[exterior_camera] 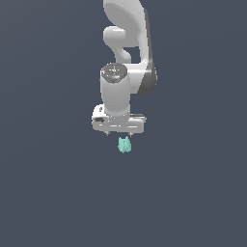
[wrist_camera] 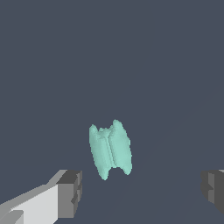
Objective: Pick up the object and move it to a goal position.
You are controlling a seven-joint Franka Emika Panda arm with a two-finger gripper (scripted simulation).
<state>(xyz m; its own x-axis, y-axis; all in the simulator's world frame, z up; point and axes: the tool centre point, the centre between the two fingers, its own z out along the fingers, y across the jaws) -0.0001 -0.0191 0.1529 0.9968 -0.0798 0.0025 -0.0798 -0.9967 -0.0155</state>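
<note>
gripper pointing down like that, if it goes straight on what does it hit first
Probably the teal object: in the wrist view it lies ahead between the open gripper fingers. Depth is unclear.

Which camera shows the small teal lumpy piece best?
The wrist view: the small pale teal lumpy piece fills the middle, its ridges clear, between the open pincer fingers. The exterior view shows it only as a tiny blob below the pincer.
</note>
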